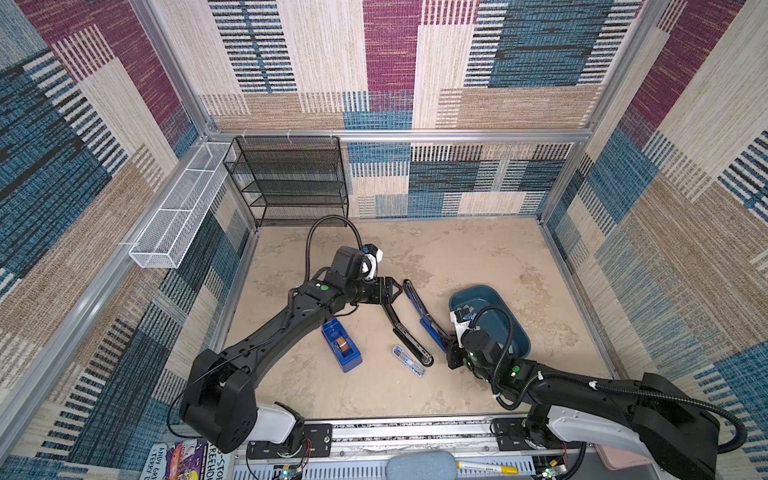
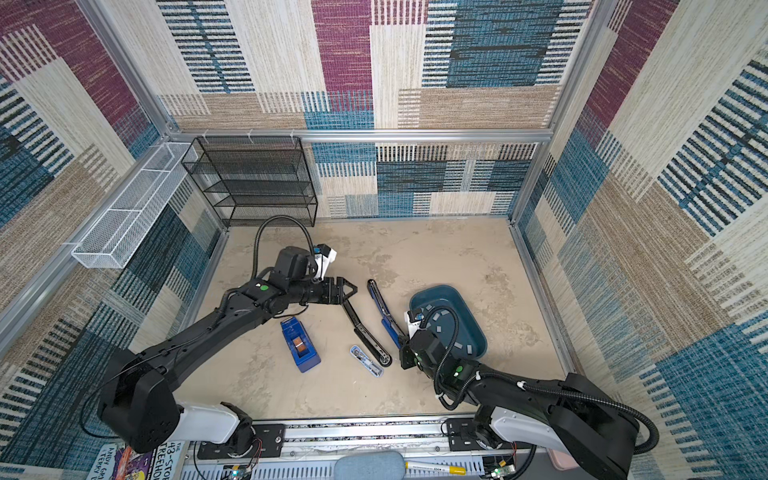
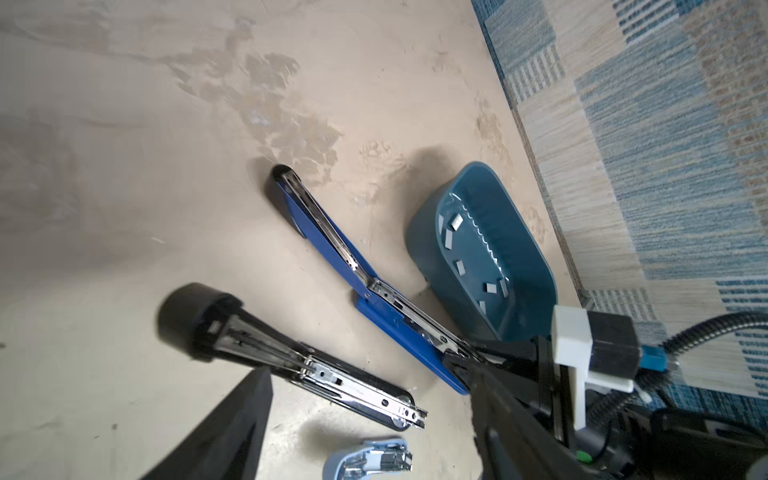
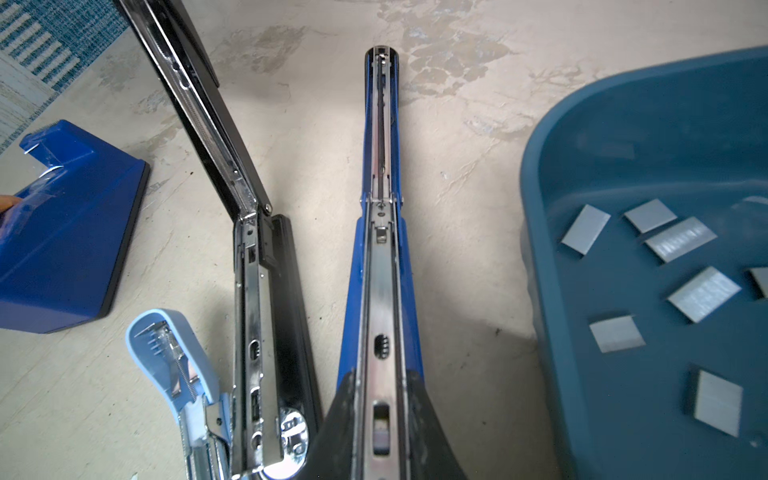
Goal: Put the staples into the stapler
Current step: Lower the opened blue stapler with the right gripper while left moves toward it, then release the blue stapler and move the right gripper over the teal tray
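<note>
On the mottled table (image 1: 457,257), the teal tub (image 4: 602,137) sits just beside my right arm, so the reach for stock is short. My right gripper (image 4: 380,386) is clamped tight across one end of the blue stapler (image 4: 380,270), which lies hinged flat with its channel facing up; I judge this steadies it for filling. My left gripper (image 1: 397,290) hangs spread and empty near the black stapler (image 1: 399,328). The staples (image 4: 704,293) lie loose in the tub.
</note>
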Motion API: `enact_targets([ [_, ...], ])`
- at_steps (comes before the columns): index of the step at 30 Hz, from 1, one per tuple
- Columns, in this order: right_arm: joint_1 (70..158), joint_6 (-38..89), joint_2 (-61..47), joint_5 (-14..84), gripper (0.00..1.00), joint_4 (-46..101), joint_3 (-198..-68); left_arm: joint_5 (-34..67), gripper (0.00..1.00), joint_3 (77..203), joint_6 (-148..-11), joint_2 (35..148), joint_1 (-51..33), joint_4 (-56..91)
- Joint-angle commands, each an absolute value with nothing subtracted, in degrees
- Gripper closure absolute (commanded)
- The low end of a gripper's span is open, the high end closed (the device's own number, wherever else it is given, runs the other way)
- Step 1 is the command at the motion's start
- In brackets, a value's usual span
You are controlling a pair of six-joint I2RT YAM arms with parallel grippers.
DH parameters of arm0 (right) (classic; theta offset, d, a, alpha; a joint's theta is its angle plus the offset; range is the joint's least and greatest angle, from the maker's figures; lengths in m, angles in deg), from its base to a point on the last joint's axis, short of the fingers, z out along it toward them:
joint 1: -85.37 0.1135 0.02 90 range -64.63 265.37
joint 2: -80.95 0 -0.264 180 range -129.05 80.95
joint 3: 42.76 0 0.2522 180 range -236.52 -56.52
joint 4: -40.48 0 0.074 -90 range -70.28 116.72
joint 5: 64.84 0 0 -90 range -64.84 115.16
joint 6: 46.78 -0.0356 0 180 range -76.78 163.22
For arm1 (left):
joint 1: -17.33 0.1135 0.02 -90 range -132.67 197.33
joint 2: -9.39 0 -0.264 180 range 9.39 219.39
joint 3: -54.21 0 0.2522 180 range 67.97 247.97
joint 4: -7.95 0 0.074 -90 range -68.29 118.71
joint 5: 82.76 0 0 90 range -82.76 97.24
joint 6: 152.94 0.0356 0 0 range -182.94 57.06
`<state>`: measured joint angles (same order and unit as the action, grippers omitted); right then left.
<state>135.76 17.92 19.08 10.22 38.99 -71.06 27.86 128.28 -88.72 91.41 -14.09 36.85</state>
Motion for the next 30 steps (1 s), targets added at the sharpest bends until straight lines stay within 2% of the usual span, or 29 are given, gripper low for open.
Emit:
enact_targets([
  [1,135.9,16.8,19.2,11.6,0.86,44.3,-70.3,25.6,0.21,128.0,-90.7,93.1,-15.1,30.0],
  [6,135.8,15.8,18.3,12.5,0.81,47.1,-68.8,25.8,0.21,127.2,-90.5,96.5,-15.4,27.3],
  [11,135.8,15.7,16.7,12.0,0.80,46.2,-70.0,24.6,0.21,127.9,-89.9,98.9,-15.3,27.4],
  [17,135.8,15.4,19.2,11.4,0.60,45.1,-69.0,22.6,0.21,127.5,-89.2,100.0,-15.3,27.2],
  [20,135.8,15.2,21.0,11.4,0.54,44.0,-69.1,21.9,0.22,128.1,-89.0,101.3,-15.4,27.6],
  [30,135.8,14.6,29.6,11.9,0.50,37.6,-70.7,20.5,0.22,128.4,-88.1,105.7,-15.3,27.5],
])
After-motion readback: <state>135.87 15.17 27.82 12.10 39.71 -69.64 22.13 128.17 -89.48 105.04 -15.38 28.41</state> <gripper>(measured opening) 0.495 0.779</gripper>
